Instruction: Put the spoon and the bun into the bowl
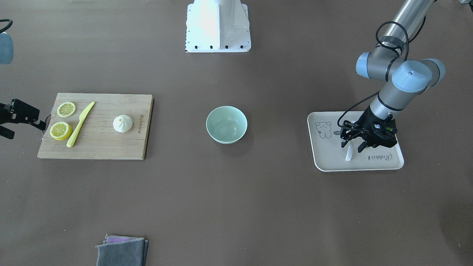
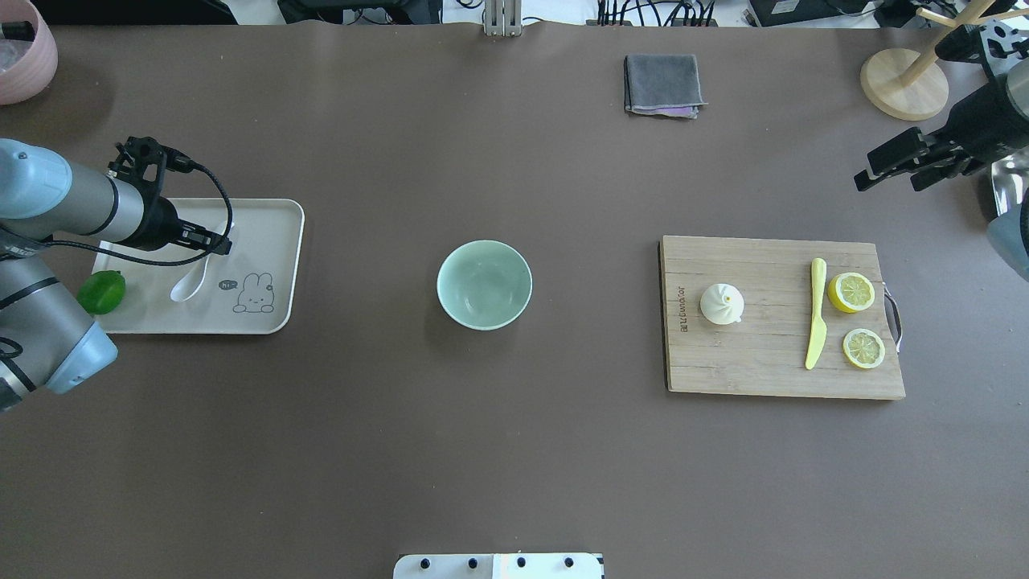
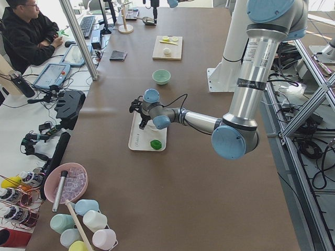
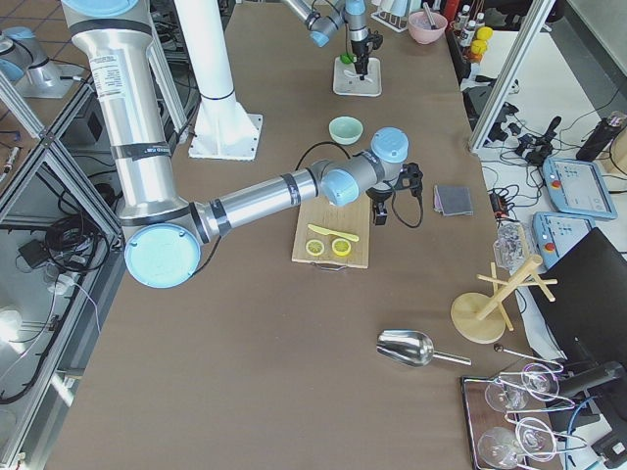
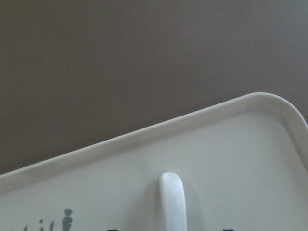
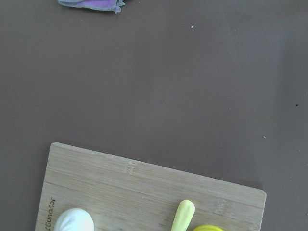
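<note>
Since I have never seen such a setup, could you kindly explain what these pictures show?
Two robot arms stand at a brown table, each ending in a two-finger gripper. Two cameras look down from opposite sides, two look along the table, and one sits on each wrist. The left gripper hovers open over the small glossy white soup spoon on the cream rabbit-print tray. The right gripper hangs open and empty beside the wooden cutting board bearing the white pleated steamed bun, lemon pieces and a yellow plastic knife. The round pale mint-green bowl between them is empty.
</note>
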### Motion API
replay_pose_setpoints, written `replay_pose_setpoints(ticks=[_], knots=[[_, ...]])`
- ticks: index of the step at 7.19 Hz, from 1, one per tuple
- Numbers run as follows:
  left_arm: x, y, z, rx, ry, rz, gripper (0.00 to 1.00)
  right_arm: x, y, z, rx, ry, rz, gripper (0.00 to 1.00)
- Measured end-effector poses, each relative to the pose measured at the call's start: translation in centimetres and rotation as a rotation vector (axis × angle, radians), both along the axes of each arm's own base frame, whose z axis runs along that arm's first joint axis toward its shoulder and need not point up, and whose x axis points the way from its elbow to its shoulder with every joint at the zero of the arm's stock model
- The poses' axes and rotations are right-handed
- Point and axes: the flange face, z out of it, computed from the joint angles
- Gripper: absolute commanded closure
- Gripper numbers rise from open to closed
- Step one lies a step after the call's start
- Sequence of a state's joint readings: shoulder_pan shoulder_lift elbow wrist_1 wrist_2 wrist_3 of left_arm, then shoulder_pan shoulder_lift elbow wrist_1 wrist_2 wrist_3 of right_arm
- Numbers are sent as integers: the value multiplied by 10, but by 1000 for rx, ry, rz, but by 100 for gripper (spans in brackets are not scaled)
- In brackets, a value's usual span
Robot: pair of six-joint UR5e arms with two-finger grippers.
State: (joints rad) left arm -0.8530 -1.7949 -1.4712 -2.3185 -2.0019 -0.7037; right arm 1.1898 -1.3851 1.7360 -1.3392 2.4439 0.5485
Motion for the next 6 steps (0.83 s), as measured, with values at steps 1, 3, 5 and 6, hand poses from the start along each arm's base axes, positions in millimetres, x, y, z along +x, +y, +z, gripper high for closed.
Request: replay_pose_setpoints(ticks=[1,3,5,6], knots=[[1,0,0,-6,-5,1,100,-3,-1,-3,2,-1,-2,0],[4,0,-5,-22,-7,14,100,-12,-2,-9,1,1,-1,0],[-12,-4,-35,-63,32,44,100,-31,1,-14,-11,21,7,0],[-30,-13,-66,-95,42,40,100,-49,5,-21,-23,33,13,0]])
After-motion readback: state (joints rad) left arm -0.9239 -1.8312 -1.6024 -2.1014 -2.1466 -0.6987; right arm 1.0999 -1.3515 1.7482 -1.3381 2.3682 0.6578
